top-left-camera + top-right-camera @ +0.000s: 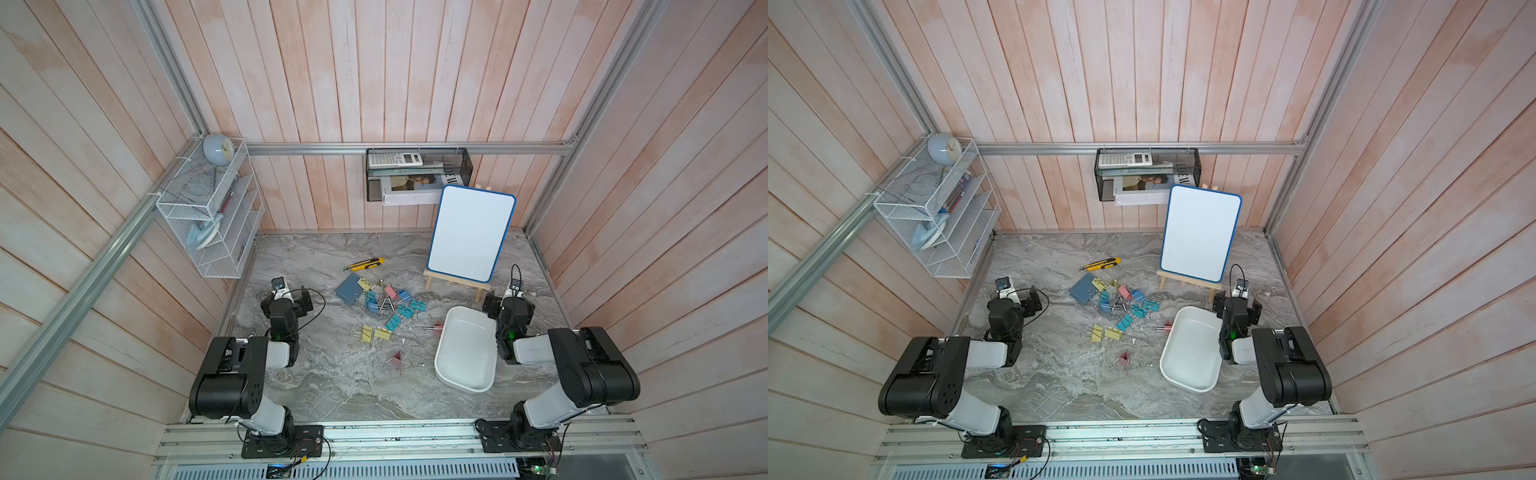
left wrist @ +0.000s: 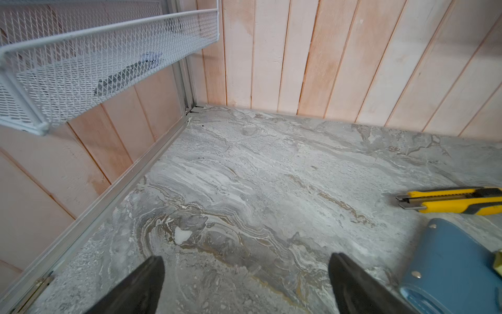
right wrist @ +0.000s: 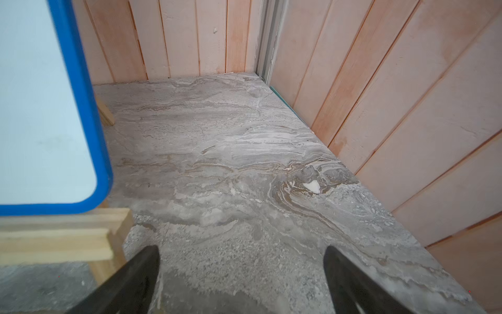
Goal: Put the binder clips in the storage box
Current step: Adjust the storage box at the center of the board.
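Note:
Several pastel binder clips (image 1: 386, 303) (image 1: 1121, 301) lie scattered on the marble table, most in a heap at its middle. Two yellow ones (image 1: 374, 332) lie nearer the front, one pink clip (image 1: 395, 359) lies alone, and another pink one (image 1: 436, 330) rests by the box wall. The white storage box (image 1: 467, 357) (image 1: 1192, 357) stands right of the heap with nothing in it. My left gripper (image 1: 289, 296) (image 2: 245, 258) is open over bare table, left of the clips. My right gripper (image 1: 510, 300) (image 3: 241, 250) is open by the box's back right corner, holding nothing.
A yellow-and-black utility knife (image 1: 365, 263) (image 2: 451, 199) and a blue-grey pad (image 1: 348, 287) (image 2: 451, 266) lie behind the heap. A whiteboard on a wooden easel (image 1: 469, 232) (image 3: 40, 108) stands at the back right. A white wire rack (image 1: 208, 208) and a black mesh basket (image 1: 419, 172) hang on the walls.

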You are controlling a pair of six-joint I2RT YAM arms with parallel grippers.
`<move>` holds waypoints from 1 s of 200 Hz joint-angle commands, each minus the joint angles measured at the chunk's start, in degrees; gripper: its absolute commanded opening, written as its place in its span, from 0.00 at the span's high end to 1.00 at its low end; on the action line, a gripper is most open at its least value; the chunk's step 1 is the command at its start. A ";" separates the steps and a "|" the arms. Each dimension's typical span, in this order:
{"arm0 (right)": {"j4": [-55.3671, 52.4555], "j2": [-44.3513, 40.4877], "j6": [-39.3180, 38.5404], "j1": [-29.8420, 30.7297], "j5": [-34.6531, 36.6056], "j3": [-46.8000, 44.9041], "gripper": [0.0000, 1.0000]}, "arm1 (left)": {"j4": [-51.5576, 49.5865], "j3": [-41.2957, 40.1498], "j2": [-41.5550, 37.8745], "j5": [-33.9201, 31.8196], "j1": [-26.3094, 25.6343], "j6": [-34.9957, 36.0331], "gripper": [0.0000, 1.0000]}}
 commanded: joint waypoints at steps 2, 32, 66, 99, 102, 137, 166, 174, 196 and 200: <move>1.25 -0.35 -0.63 0.26 0.69 0.60 0.02 | 0.25 0.75 0.52 -0.28 -0.01 -0.32 0.00; 1.16 -0.41 -0.63 0.29 0.69 0.60 0.02 | 0.22 0.78 0.52 -0.28 -0.01 -0.28 0.00; 0.98 -0.43 -0.41 0.21 0.60 0.69 0.02 | 0.22 0.78 0.55 -0.28 -0.01 -0.31 0.00; 2.64 -1.11 -0.15 0.36 3.10 -0.21 0.02 | 0.37 0.76 0.43 -0.28 -0.01 -0.32 0.00; 2.67 -1.77 0.08 0.37 2.99 -0.84 0.02 | 0.36 0.71 0.48 -0.28 -0.06 -0.32 0.00; 19.95 -3.16 -1.05 0.93 3.32 -10.03 0.04 | 11.05 -6.13 -2.53 -5.73 -0.01 -2.29 0.00; 19.79 -11.94 2.70 0.87 12.41 -14.46 0.02 | 11.81 -12.47 -15.25 -12.79 -2.63 -1.61 0.00; 15.42 -16.08 2.17 1.12 11.43 -14.14 0.02 | 9.06 -13.12 -20.13 -15.40 -4.76 -1.56 0.00; -11.79 -31.89 6.35 1.01 11.09 -8.18 0.02 | -11.26 -9.67 -34.94 -16.40 -8.03 -8.81 0.00; -18.36 -34.84 7.54 1.05 10.94 -6.28 0.02 | -17.06 -7.92 -37.45 -17.30 -8.45 -11.28 0.00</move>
